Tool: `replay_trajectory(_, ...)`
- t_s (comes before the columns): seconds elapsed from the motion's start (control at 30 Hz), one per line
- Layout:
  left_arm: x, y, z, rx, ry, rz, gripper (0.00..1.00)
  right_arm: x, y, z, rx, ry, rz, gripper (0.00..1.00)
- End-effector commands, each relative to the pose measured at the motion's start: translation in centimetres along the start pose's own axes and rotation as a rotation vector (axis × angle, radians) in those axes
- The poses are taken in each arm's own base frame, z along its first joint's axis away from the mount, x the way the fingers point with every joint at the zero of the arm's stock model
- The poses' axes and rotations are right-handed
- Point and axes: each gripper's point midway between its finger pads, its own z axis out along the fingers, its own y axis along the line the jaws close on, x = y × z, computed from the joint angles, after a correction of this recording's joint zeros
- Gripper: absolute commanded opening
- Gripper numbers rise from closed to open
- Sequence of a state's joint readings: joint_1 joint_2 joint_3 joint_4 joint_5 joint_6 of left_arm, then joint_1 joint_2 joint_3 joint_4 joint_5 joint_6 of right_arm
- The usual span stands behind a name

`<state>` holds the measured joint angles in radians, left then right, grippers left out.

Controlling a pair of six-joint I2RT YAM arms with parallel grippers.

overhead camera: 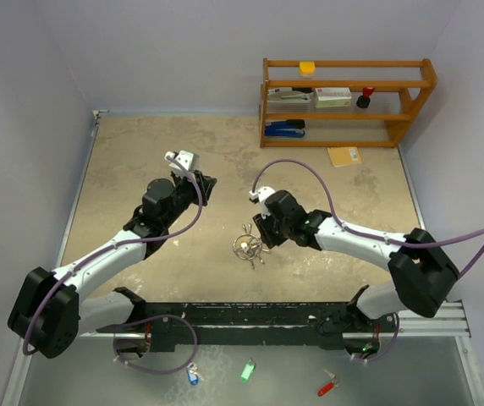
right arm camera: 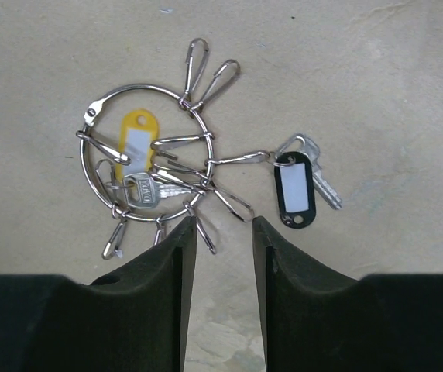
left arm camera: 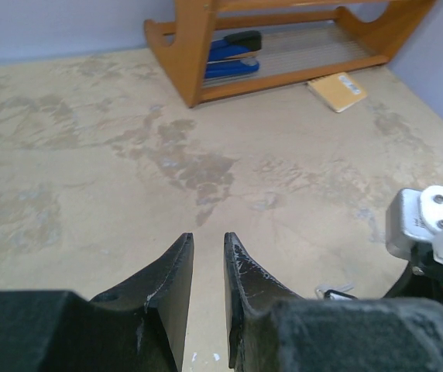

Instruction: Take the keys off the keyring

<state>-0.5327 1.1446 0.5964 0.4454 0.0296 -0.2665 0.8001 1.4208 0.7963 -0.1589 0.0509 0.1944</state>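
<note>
Nearby, thin silver keyring (right arm camera: 140,86) with tagged keys (right arm camera: 140,192); left gripper (left arm camera: 208,240), right gripper (right arm camera: 221,225) slightly spread.

One keyring (right arm camera: 148,86) — two tags (right arm camera: 138,139), perhaps two silver keys (right arm camera: 140,192)

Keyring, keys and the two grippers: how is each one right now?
keyring: lying flat, looks closed.
yellow key tag: clipped to the keyring, lying inside it.
black-tagged key: clipped to the keyring, lying outside it.
plain silver key: on the keyring, flat.
right gripper: open, empty, right beside the keyring.
left gripper: slightly open, empty, over bare tabletop.
</note>
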Motion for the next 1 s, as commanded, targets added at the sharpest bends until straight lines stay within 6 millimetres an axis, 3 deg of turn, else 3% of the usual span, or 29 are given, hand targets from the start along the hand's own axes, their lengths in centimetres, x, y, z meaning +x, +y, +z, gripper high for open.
replay_trajectory(0.0,-1.3,1.7,-0.6,-0.111,-0.038,0.004,0.2,-0.8,1.9,0.8,-0.075,-0.019,0.014,0.38)
replay_trajectory(0.33,-1.5,1.8,-0.5,-0.116,-0.04,0.008,0.2,1.1,3.5,1.9,-0.108,0.053,0.0,0.37)
replay_trajectory(0.7,-1.4,1.6,-0.4,-0.103,-0.037,0.004,0.2,2.9,2.8,4.4,-0.054,0.136,-0.006,0.4)
replay_trajectory(0.83,-1.4,1.6,-0.4,-0.102,-0.04,0.005,0.19,3.8,1.9,5.5,0.01,0.186,0.005,0.19)
replay_trajectory(0.9,-1.4,1.6,-0.6,-0.105,-0.041,0.009,0.19,4.2,1.6,6.1,0.035,0.212,0.006,0.01)
replay_trajectory(0.97,-1.7,1.8,-0.8,-0.114,-0.049,0.014,0.19,5.2,1.2,6.7,0.054,0.247,0.001,0.0)
